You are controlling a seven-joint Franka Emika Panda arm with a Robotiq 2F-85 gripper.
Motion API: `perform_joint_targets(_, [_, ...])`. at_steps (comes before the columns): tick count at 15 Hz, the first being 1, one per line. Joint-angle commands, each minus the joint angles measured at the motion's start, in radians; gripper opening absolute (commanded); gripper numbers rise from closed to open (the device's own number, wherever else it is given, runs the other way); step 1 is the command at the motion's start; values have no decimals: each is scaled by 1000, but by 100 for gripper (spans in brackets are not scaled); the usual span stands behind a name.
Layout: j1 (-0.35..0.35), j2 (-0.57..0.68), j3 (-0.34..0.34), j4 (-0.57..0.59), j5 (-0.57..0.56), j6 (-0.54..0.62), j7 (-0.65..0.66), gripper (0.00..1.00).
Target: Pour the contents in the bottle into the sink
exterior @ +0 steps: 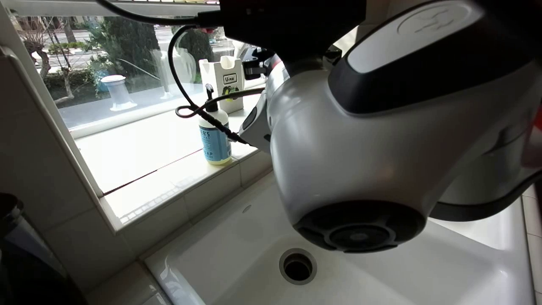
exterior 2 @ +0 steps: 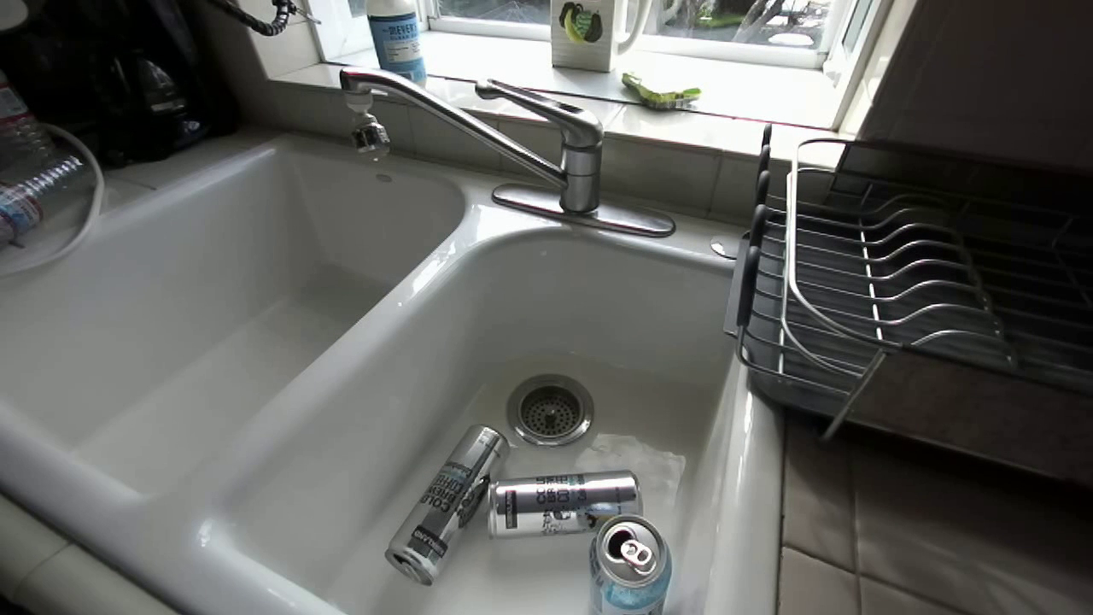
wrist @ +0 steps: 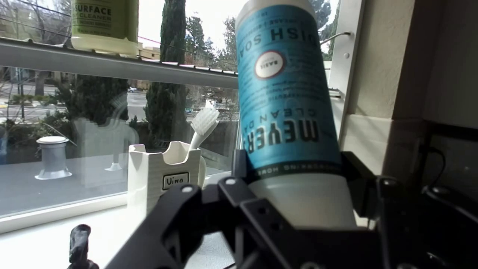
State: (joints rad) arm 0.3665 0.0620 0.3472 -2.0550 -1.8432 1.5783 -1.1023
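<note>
My gripper [wrist: 295, 166] is shut on the bottle [wrist: 283, 93] with a blue dish soap label. Its print reads upside down in the wrist view, and its pale lower end goes down behind the gripper body, so its cap is hidden. I cannot tell whether liquid is leaving it. In an exterior view the arm hides gripper and bottle above the sink [exterior: 237, 254], a white basin with a dark round drain hole [exterior: 298, 267]. The sink also shows in an exterior view [exterior 2: 171, 376], its drain hidden there.
A blue-labelled pump bottle [exterior: 216, 146] stands on the sill near a white brush holder [exterior: 228, 80]. A faucet [exterior 2: 581, 171] stands behind the basins. The smaller basin [exterior 2: 555, 290] holds several cans. A dish rack [exterior 2: 879, 273] stands beside it.
</note>
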Motion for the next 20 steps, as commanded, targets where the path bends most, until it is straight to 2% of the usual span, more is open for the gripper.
perform_joint_targets(1, [1,4,2,-5,-18,-7,3,38])
perform_joint_targets(20, [-21,48,-14,-9,55,38,64,38])
